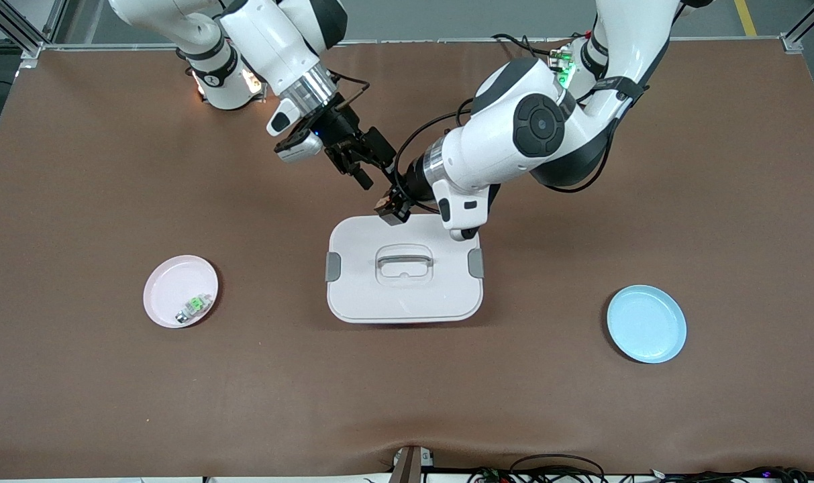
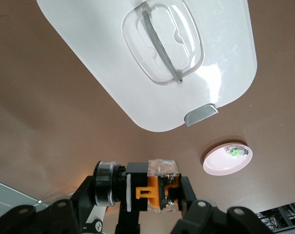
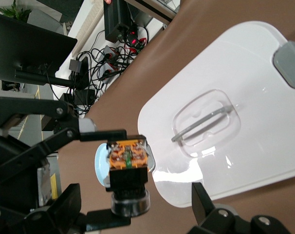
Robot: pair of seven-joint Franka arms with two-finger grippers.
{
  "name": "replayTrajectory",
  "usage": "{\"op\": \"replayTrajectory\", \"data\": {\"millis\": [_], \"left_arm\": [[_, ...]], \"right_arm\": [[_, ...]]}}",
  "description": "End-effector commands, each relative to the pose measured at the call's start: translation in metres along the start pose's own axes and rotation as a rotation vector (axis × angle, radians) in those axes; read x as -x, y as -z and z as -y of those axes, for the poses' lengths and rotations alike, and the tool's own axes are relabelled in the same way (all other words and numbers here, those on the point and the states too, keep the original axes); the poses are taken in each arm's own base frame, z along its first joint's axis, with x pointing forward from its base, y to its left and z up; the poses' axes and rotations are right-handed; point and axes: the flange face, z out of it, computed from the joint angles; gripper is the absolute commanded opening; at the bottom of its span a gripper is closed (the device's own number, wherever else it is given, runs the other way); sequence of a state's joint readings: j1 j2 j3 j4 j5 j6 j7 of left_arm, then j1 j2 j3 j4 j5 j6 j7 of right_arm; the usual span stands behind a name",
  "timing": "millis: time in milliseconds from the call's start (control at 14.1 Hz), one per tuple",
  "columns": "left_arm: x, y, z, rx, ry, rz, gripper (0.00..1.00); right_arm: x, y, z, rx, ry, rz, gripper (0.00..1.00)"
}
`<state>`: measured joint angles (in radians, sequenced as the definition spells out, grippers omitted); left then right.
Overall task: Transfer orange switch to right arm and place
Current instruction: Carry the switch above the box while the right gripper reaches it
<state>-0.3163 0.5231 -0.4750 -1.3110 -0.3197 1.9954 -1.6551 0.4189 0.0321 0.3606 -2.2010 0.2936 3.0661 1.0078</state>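
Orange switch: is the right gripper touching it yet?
Apart. The right wrist view shows gaps between the orange switch and the open right gripper on both sides; the left gripper holds it.

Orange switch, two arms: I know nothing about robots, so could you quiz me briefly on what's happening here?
1. True or false: the right arm's jaws stand open around the black end of the small black-and-orange switch.
2. What grips the switch? A. the left arm's jaws B. the right arm's jaws C. nothing
3. Fill in: the small green-and-clear part lies on the round ___ plate.
Key: 1 true; 2 A; 3 pink.
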Motion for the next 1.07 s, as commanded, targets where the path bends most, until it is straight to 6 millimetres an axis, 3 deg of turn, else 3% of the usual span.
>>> {"op": "replayTrajectory", "data": {"millis": [0,355,995], "left_arm": [[0.004,0.003,-0.003,0.013,0.014,0.005,0.06],[0.0,0.004,-0.005,0.015,0.014,0.004,0.07],[-0.004,0.005,-0.005,0.019,0.014,-0.004,0.07]], "right_arm": [[-0.012,-0.007,0.013,-0.001,0.019,0.002,1.0],[-0.025,-0.016,0.011,0.002,-0.027,-0.003,1.0],[-0.017,-0.027,0.006,0.015,-0.11,0.015,1.0]]}}
